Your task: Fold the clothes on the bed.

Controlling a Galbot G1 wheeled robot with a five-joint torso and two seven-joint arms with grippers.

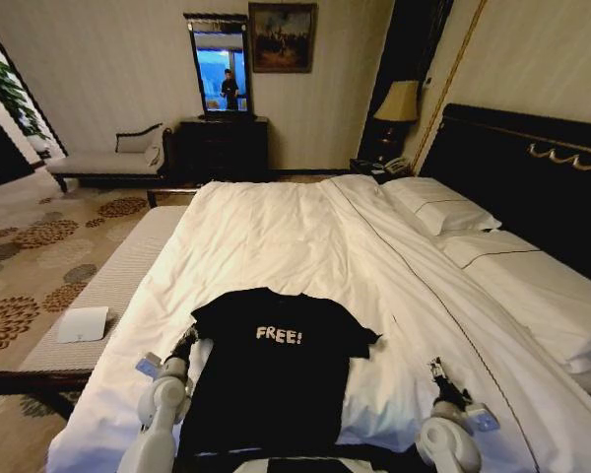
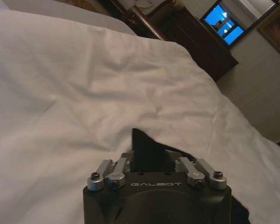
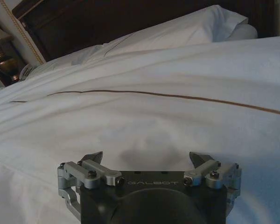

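Observation:
The clothes [image 1: 276, 379], one black T-shirt with white "FREE!" lettering, lie spread flat, chest up, near the front edge of the bed [image 1: 276, 232]. My left gripper [image 1: 184, 345] sits at the shirt's left sleeve. In the left wrist view its [image 2: 149, 161] jaws are drawn together around a raised peak of the black fabric [image 2: 142, 144]. My right gripper [image 1: 439, 374] rests over the bare white duvet, well to the right of the shirt. In the right wrist view it [image 3: 147, 158] stands open with nothing between its fingers [image 3: 94, 157].
Pillows [image 1: 438, 207] and a dark headboard [image 1: 532, 182] line the bed's right side. A pale upholstered bench [image 1: 108, 281] with a white sheet of paper [image 1: 82, 323] runs along the left. A chaise [image 1: 108, 163], dresser [image 1: 222, 148] and lamp [image 1: 399, 103] stand by the far wall.

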